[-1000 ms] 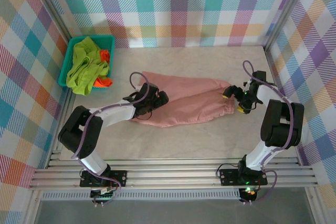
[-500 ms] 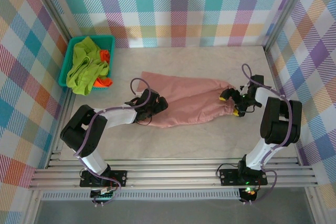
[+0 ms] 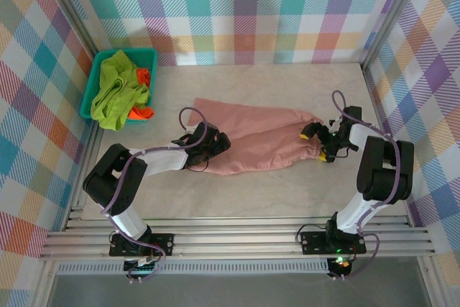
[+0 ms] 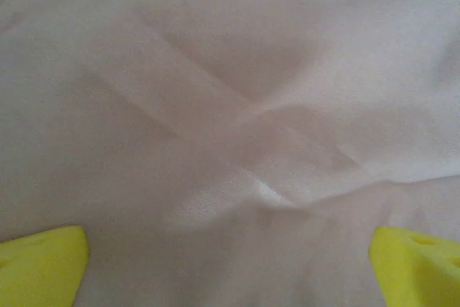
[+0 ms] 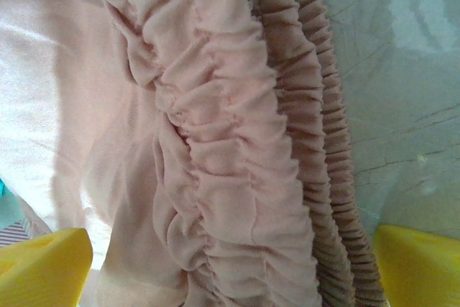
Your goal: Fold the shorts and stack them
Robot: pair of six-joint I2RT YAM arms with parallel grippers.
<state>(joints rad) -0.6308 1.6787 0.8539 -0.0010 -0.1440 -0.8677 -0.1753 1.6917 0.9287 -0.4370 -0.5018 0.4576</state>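
The dusty pink shorts (image 3: 259,134) lie spread flat across the middle of the table, with the gathered waistband (image 5: 237,149) at the right end. My left gripper (image 3: 213,144) rests low on their left end. It is open, its yellow fingertips (image 4: 39,264) wide apart over smooth pink cloth (image 4: 230,106). My right gripper (image 3: 315,145) is open too, and its yellow fingertips (image 5: 420,267) straddle the waistband. The lime green shorts (image 3: 115,88) and the bright orange shorts (image 3: 143,76) lie crumpled in the basket.
The teal mesh basket (image 3: 122,52) stands at the back left corner against the plaid wall. Bare marble tabletop (image 3: 251,192) stretches in front of the pink shorts. Plaid walls close in on the left, back and right.
My left gripper has slid slightly nearer along the left end of the pink shorts. My right gripper has edged a little left over the waistband. Both stay open.
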